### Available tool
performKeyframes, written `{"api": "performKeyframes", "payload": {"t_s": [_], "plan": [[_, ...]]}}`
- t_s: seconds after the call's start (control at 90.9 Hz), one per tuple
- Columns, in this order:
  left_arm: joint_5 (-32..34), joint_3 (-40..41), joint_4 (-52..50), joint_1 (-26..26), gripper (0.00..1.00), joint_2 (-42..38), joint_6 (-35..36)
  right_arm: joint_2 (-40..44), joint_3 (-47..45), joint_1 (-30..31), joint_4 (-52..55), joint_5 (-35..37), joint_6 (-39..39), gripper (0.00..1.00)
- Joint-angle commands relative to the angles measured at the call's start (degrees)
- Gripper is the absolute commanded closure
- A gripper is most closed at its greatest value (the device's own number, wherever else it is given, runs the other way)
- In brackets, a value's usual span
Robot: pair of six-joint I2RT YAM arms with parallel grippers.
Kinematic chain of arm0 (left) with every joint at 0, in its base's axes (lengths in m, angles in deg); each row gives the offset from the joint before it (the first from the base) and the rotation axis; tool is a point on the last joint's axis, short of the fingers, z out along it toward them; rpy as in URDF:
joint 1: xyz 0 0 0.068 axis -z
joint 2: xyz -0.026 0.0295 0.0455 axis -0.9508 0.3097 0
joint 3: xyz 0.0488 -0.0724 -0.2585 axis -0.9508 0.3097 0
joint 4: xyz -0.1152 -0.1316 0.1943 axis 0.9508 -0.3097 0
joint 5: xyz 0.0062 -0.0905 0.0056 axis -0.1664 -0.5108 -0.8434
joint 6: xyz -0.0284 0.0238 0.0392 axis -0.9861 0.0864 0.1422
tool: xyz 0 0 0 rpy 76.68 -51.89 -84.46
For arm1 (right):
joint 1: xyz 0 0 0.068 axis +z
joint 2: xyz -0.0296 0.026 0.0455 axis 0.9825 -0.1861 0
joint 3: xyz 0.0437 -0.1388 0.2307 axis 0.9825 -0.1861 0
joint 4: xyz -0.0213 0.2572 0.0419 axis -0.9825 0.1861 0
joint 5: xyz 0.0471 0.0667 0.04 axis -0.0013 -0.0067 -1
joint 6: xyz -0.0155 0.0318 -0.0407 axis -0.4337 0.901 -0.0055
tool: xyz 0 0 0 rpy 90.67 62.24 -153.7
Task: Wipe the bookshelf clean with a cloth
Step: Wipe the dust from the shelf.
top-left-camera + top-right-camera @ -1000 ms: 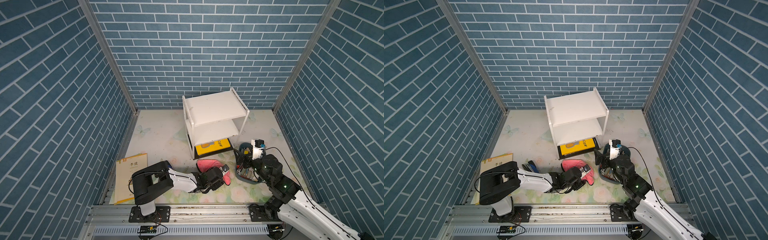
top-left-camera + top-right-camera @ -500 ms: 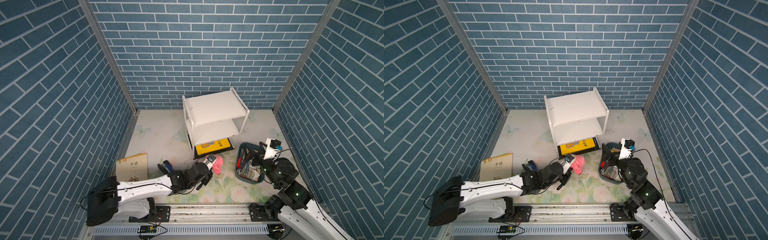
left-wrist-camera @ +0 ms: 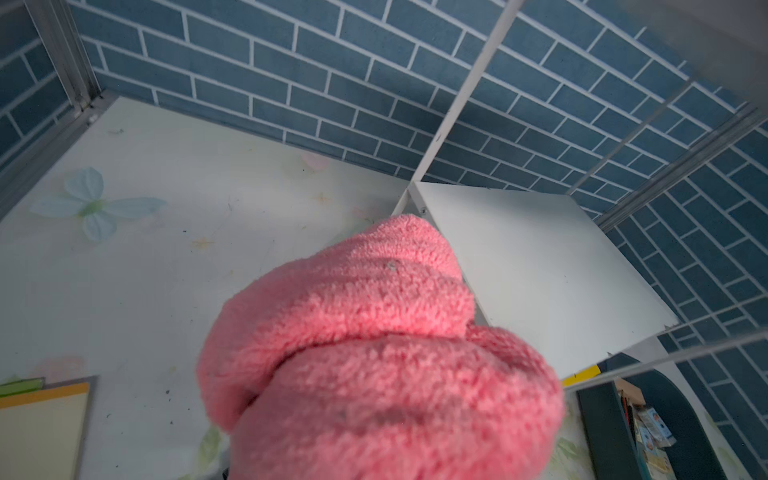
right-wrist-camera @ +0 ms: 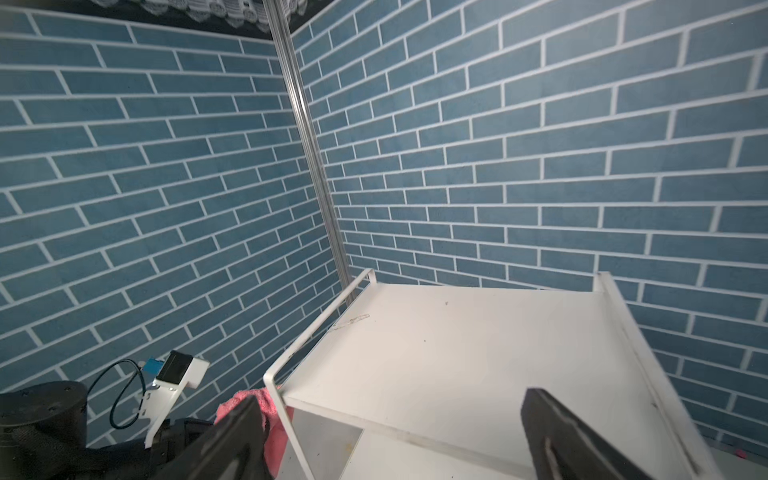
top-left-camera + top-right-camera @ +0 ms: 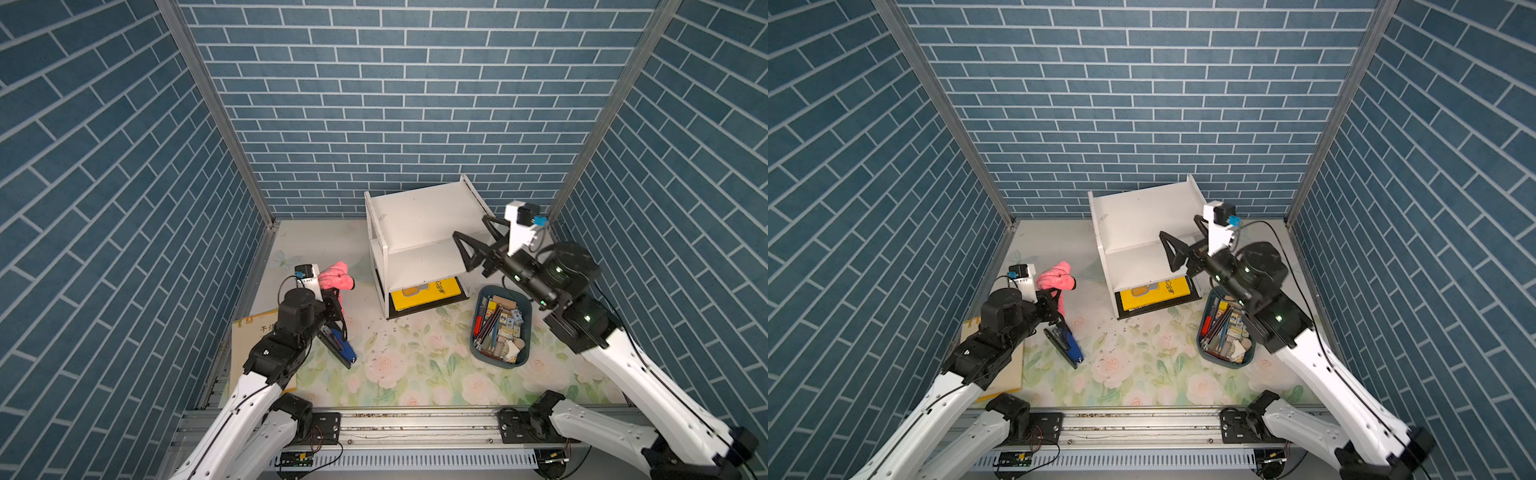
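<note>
left gripper (image 5: 333, 296) clamps cloth (image 5: 336, 279), right gripper (image 5: 471, 227) gapes – bin (image 5: 527, 332) (stationery (image 5: 496, 328) inside) beside bookshelf (image 5: 419, 208).

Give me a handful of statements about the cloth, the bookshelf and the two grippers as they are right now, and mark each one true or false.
1. The left gripper holds the pink cloth up off the table. True.
2. The right gripper is shut. False: it is open, its jaws wide apart beside the bookshelf.
3. A yellow book lies at the bottom of the bookshelf. True.
4. The cloth lies on the bookshelf's top board. False: it is held off to one side, and that board is bare.
5. The blue stapler sits in the bin. False: it lies on the table by the left arm.
</note>
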Motion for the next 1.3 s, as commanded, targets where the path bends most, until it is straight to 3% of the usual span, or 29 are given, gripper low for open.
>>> {"api": "performKeyframes", "payload": {"t_s": [0.0, 0.121, 0.286, 0.671, 0.979, 1.287], "plan": [[-16.75, 3.33, 15.21, -4.74, 1.00, 6.08, -3.52, -8.74, 7.97, 0.02, 5.25, -1.68, -1.84, 0.00], [-20.65, 2.55, 28.41, -4.82, 1.00, 16.52, -7.06, -18.58, 17.80, -0.02, 11.16, -1.61, -3.17, 0.00], [-19.28, -1.77, 36.97, -4.61, 1.00, 30.62, -9.17, -28.12, 27.34, 0.02, 18.67, 0.13, -5.01, 0.00], [-16.66, -13.22, 44.73, -2.00, 1.00, 59.09, -12.73, -32.89, 30.35, 0.02, 21.39, 0.73, -4.21, 0.00], [-17.52, -14.26, 46.26, 1.27, 1.00, 69.11, -14.60, -32.52, 28.28, -0.06, 22.49, 0.82, -3.24, 0.00], [-20.13, -5.94, 50.23, 1.91, 1.00, 69.15, -16.72, -31.46, 25.38, -0.07, 21.82, 1.95, -2.84, 0.00]]}}
